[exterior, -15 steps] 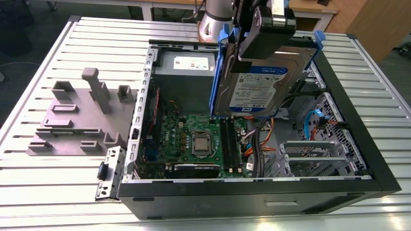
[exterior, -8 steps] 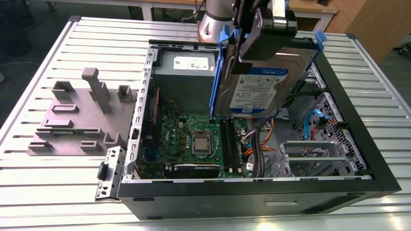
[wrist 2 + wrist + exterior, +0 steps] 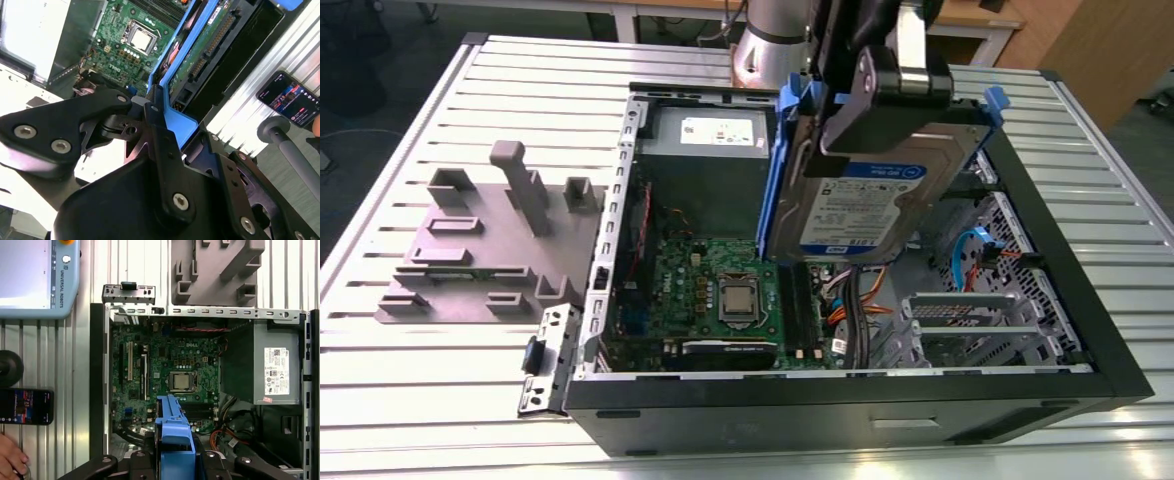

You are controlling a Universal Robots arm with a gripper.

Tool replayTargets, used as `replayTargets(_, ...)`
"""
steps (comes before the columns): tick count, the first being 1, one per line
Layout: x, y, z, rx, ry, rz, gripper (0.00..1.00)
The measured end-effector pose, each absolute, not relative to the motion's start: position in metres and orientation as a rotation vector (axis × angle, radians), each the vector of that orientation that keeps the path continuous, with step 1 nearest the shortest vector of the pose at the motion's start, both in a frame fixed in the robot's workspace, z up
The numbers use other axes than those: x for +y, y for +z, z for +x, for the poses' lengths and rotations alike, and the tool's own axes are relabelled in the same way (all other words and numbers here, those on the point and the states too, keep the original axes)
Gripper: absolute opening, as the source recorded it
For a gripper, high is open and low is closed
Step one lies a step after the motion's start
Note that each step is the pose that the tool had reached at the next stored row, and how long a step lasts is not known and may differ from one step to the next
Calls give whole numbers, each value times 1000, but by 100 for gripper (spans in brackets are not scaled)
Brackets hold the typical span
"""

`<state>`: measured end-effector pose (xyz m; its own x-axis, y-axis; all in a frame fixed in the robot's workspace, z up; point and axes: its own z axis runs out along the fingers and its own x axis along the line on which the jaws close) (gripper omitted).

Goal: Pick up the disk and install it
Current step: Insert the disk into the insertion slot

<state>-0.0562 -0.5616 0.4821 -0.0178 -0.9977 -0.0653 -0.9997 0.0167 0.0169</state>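
Hanging over the open computer case (image 3: 854, 400), the claw (image 3: 887, 130) is clamped on the upper edge of the disk (image 3: 874, 215). The disk is held tilted on edge above the case interior, its label facing the exterior view. A blue carrier (image 3: 180, 125) frames the drive. In the second wrist view the fingers (image 3: 162, 150) grip its end tab. In the exterior view the motherboard (image 3: 720, 290) lies at seven o'clock of the disk and the grey power-supply box (image 3: 707, 140) at ten o'clock. A grey fixture (image 3: 480, 240) sits on the ribbed counter (image 3: 400, 400) at nine o'clock of the case. In the first wrist view a phone (image 3: 26, 406) lies on the counter beside the case.
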Motion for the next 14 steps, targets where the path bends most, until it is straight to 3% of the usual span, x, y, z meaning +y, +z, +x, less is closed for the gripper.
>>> replayTargets(14, -570, 475, -14, 2215, 91, -2177, 36)
